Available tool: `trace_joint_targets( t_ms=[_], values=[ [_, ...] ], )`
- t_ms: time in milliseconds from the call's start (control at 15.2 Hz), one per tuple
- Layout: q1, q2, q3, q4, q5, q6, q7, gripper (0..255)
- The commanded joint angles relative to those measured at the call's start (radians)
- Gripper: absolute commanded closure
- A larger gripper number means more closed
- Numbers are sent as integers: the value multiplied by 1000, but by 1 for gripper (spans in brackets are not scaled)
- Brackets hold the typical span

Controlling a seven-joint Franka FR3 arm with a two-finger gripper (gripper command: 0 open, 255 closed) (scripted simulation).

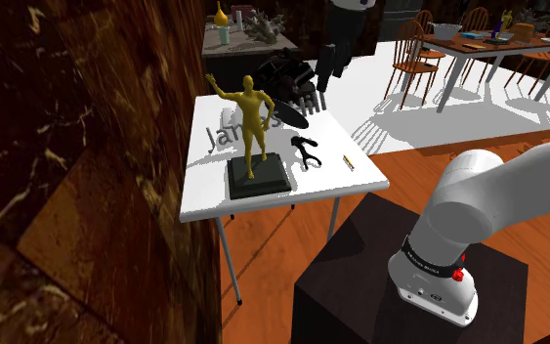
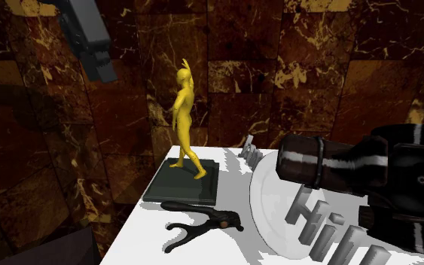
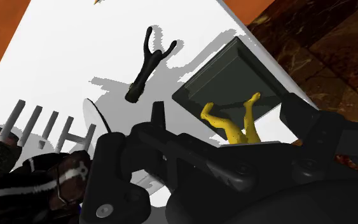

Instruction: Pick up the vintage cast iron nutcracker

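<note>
High above the desk (image 1: 312,186), the end effector (image 3: 227,116) hangs spread wide; the black nutcracker (image 1: 307,151) lies just beside the base of the golden figurine (image 1: 251,115), which a careless descent could topple.

A white rectangular table (image 1: 336,182) carries a yellow human figurine (image 1: 251,117) upright on a dark square plinth (image 1: 259,178). A small black forked nutcracker (image 1: 305,150) lies just beside the plinth, on the shoulder view's right. The all-black gripper (image 1: 335,61) hangs high toward the table's near end.
</note>
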Motion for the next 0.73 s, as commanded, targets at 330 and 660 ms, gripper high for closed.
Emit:
trace_joint_targets(
  t_ms=[330,660],
  values=[
    [-53,94,31,-75,-30,143,112,0],
    [-110,214,57,-120,-69,278,233,0]
  ],
)
